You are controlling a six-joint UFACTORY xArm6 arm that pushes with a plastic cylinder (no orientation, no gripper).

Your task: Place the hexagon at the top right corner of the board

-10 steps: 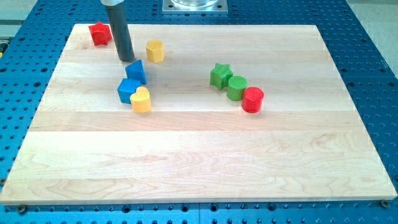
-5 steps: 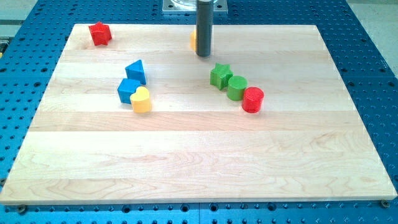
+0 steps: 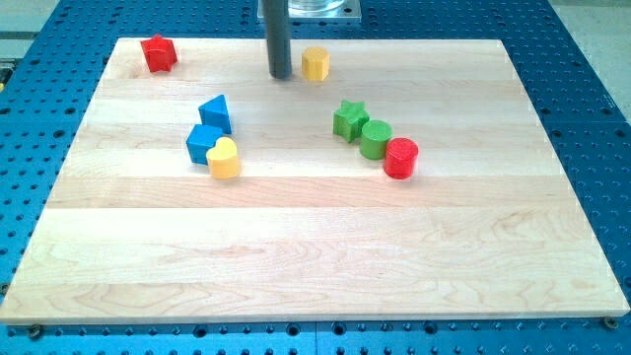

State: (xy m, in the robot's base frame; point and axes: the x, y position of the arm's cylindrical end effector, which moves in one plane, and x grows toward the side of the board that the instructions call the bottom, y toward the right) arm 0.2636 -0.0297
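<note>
Tabletop (image 3: pixel 315 256): pale wooden board with visible grain, on a blue perforated base.
Yellow hexagon (image 3: pixel 315 63): smooth plastic, near the tabletop's top edge, about mid-width, well short of the top right corner.
My tip (image 3: pixel 281 76): lower end of a straight dark rod, just left of the yellow hexagon, a small gap between.
Pincer: none fitted; nothing held.
Green star (image 3: pixel 349 118): below the yellow hexagon, touching the green cylinder (image 3: pixel 376 139).

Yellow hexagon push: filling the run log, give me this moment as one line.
phase: repositioning | my tip: left of yellow hexagon, small gap | hexagon: top edge, mid-board | top right corner: not reached
</note>
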